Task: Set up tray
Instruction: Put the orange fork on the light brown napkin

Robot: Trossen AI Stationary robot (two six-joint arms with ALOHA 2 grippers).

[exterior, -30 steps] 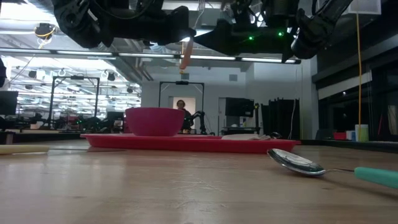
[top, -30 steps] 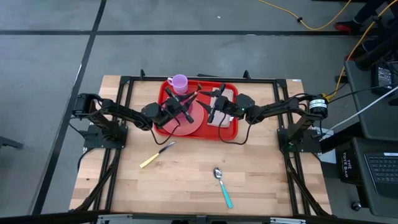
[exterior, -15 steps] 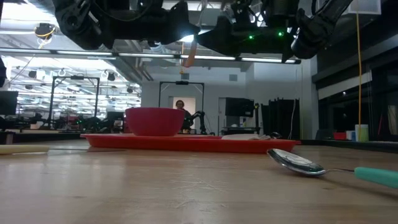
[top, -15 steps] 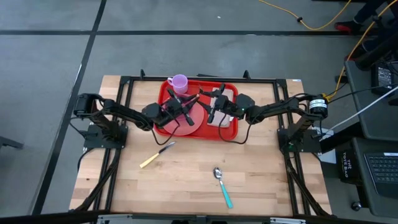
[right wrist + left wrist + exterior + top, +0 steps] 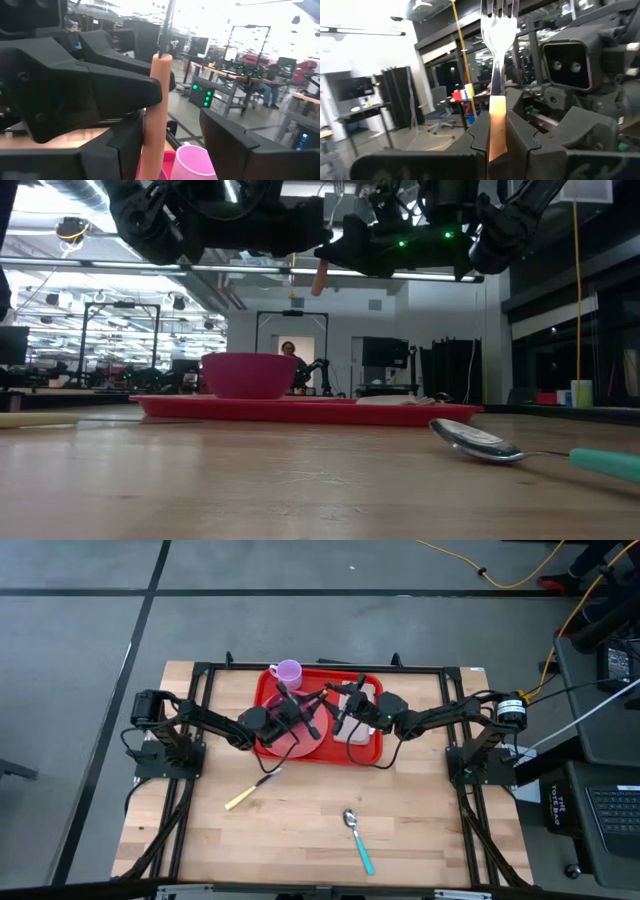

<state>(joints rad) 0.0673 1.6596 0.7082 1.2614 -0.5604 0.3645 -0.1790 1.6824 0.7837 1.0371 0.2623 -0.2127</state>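
Observation:
The red tray (image 5: 372, 745) lies at the table's far middle. On it are a salmon-pink plate (image 5: 300, 747) and a pink cup (image 5: 288, 671). My left gripper (image 5: 305, 718) hovers above the plate, shut on a fork (image 5: 498, 30) with an orange handle. My right gripper (image 5: 340, 712) faces it from the table's right, open. In the right wrist view the fork's handle (image 5: 157, 115) stands between the right gripper's (image 5: 170, 135) fingers; whether they touch it, I cannot tell. My left gripper pinches the fork's orange handle (image 5: 496, 117) between its two fingers, just below the metal neck. The fingers come about level from the table's left and lie across the fork. The fork stands roughly upright, tines up. Its handle end (image 5: 320, 277) hangs below, clear of the tray.
A knife with a yellow handle (image 5: 250, 790) lies on the wood near the tray's left front corner. A spoon with a teal handle (image 5: 358, 838) lies nearer the front edge. A whitish flat piece (image 5: 355, 732) lies on the tray's right part.
My left gripper has carried the fork toward the table's right, closer to my right gripper, which has stayed in place. The fork has stayed roughly upright and clear of the tray.

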